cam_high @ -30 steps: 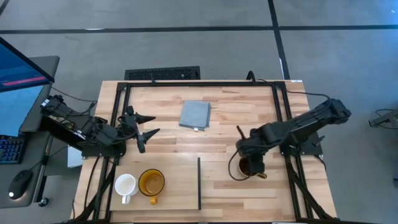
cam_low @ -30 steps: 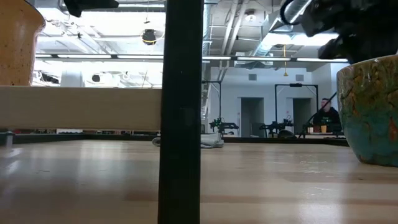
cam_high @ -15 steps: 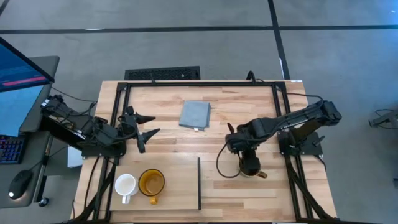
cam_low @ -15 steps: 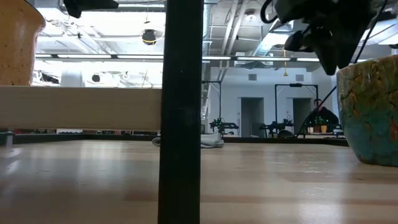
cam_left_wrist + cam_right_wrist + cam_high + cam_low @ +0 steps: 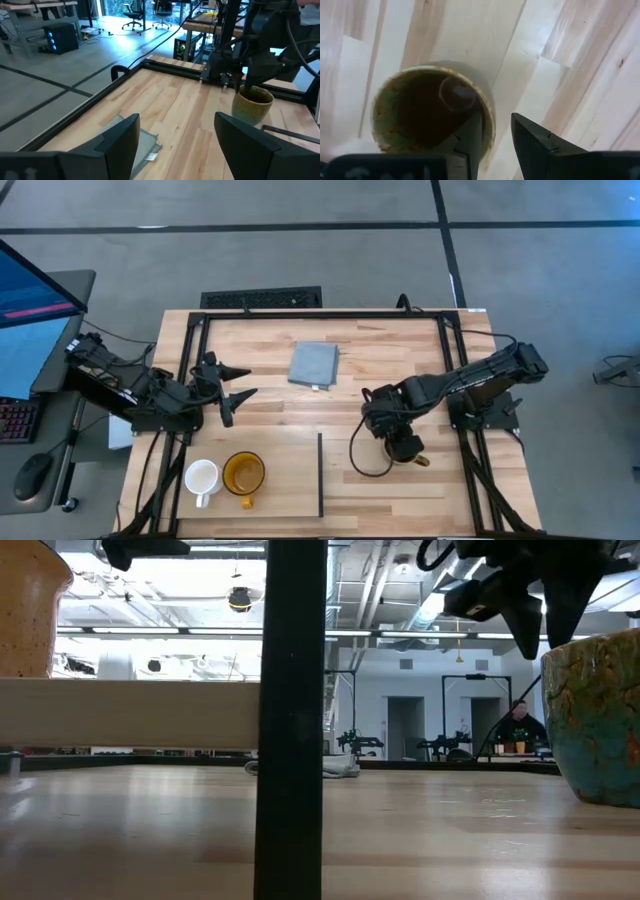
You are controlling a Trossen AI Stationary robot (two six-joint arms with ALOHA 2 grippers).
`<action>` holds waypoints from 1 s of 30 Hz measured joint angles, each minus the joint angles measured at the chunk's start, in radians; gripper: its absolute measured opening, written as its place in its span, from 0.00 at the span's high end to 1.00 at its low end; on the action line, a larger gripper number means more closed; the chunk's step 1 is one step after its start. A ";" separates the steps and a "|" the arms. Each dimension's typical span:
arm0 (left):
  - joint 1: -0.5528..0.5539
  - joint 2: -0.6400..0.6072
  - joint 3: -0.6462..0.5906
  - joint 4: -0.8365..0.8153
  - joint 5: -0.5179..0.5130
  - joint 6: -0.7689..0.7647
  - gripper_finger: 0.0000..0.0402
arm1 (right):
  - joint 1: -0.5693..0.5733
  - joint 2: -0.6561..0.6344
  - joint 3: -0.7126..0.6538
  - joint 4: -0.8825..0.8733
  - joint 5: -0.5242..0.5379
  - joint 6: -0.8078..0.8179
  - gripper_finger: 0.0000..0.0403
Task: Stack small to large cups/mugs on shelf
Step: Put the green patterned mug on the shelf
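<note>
The dark brown mug [image 5: 406, 448], with its tan handle [image 5: 421, 461], stands upright on the table right of centre. It also shows in the low view [image 5: 595, 720] and in the left wrist view [image 5: 252, 104]. My right gripper [image 5: 497, 130] points down over its rim, open, with one finger inside the mug and one outside. The white mug [image 5: 202, 477] and the yellow mug [image 5: 243, 472] stand side by side on the pale shelf panel [image 5: 290, 480] at the near left. My left gripper [image 5: 235, 390] waits open above the table's left side. My right gripper comes from above and straddles the dark mug's rim [image 5: 489, 117]. The inner finger [image 5: 470, 137] stands close against the wall, and I cannot tell whether it touches. Wood shows between the wall and the outer finger [image 5: 535, 140]. The mug rests upright on the table.
A grey-blue pad [image 5: 314, 365] lies at the far middle. The shelf's black strip [image 5: 320, 475] shows as a dark post in the low view [image 5: 290, 720]. Black frame rails [image 5: 320, 315] run round the table. Bare wood lies between strip and dark mug.
My right gripper has shifted toward the table's left above the dark mug and rolled about its downward-pointing line. Its fingers now show at the rim in the low view. The mug has stayed where it was.
</note>
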 joint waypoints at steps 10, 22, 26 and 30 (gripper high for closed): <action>0.000 0.000 0.000 -0.019 0.001 -0.033 0.38 | 0.025 0.000 0.000 0.069 0.000 -0.075 0.68; 0.000 0.000 0.000 -0.029 0.001 -0.044 0.38 | 0.021 0.077 -0.001 0.021 0.004 -0.089 0.68; 0.000 0.000 0.001 -0.038 0.002 -0.044 0.38 | 0.017 0.100 -0.001 -0.002 0.007 -0.091 0.68; 0.000 0.000 0.001 -0.042 0.002 -0.044 0.38 | 0.003 0.121 -0.001 -0.014 0.008 -0.087 0.68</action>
